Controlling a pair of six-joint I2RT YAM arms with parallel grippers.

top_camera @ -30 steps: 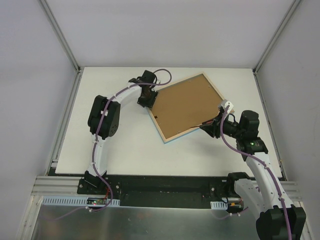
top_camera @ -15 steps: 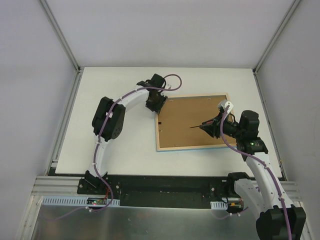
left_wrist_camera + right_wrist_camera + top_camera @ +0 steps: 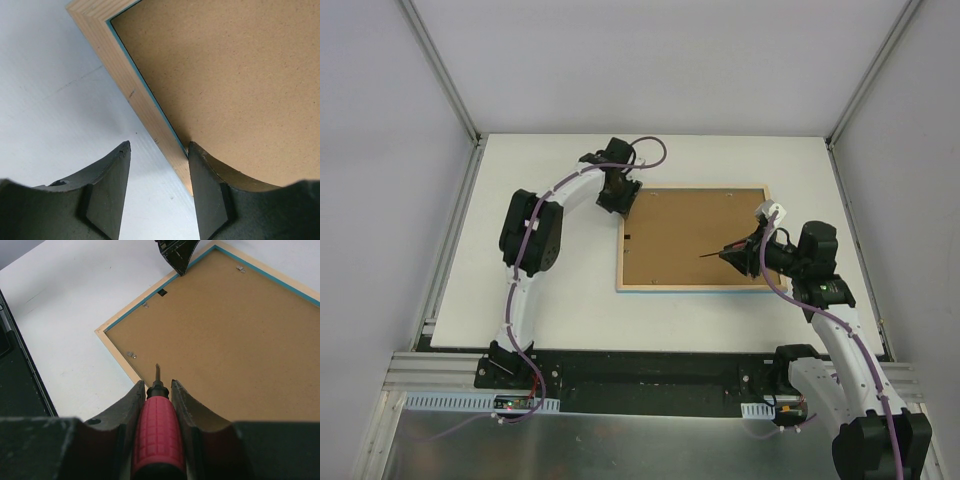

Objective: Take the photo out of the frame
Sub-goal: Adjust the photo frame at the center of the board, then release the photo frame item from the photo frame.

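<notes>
My left gripper (image 3: 159,145) sits at the 11 o'clock corner of the frame (image 3: 690,287). Its jaws are parted, one finger over the table (image 3: 550,300) and one over the back panel (image 3: 685,240), and they clamp nothing. That is my first worry: if I lever at a clip with the frame unpinned, it may skid or swing on the table.

The frame lies face down, so the photo is hidden, presumably under the panel.

At 3 o'clock my right gripper (image 3: 157,384) is clenched on the screwdriver (image 3: 157,435), with the blade pointing toward 9 o'clock over the panel. The nearest clip (image 3: 130,355) lies at about 8 o'clock from the tip. If I come in too steep, the blade could slip off that small clip and gouge the board or mark the photo beneath. The handle might also twist between my fingers.
</notes>
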